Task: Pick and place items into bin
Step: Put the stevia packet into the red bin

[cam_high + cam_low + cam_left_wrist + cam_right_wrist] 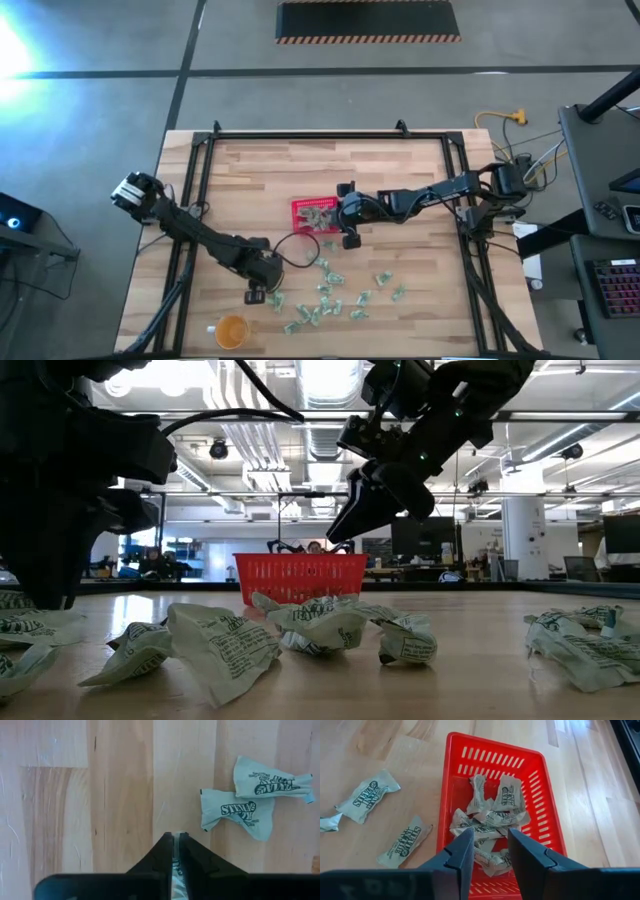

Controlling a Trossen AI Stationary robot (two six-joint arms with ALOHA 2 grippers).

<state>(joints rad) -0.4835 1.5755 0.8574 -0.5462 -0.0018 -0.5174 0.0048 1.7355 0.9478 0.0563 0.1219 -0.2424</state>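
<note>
Fingers of the left hand [175, 851] are pressed together on a pale green packet [175, 875], a thin sliver of its wrapper showing between the two dark tips in the left wrist view. That hand sits low over the near-left part of the wooden table [250, 170], at the left edge of the scatter of packets. Just beyond its tips lie two more crinkled packets [252, 800], touching one another on the bare boards. The right hand [488, 847] hangs over the right edge of the red basket [547, 825], its fingers spread with nothing between them (the gap frames the pile inside). Several crumpled packets lie heaped in the basket's middle [487, 817], and two others rest flat on the table beside its outer wall [367, 795]. From above, the basket [299, 208] stands near the table's centre, with the right arm reaching in from the right side. More loose packets [325, 295] are strewn across the near part of the table, between the basket and the front edge. An orange cup [231, 331] stands near the front-left corner, apart from the scatter.
</note>
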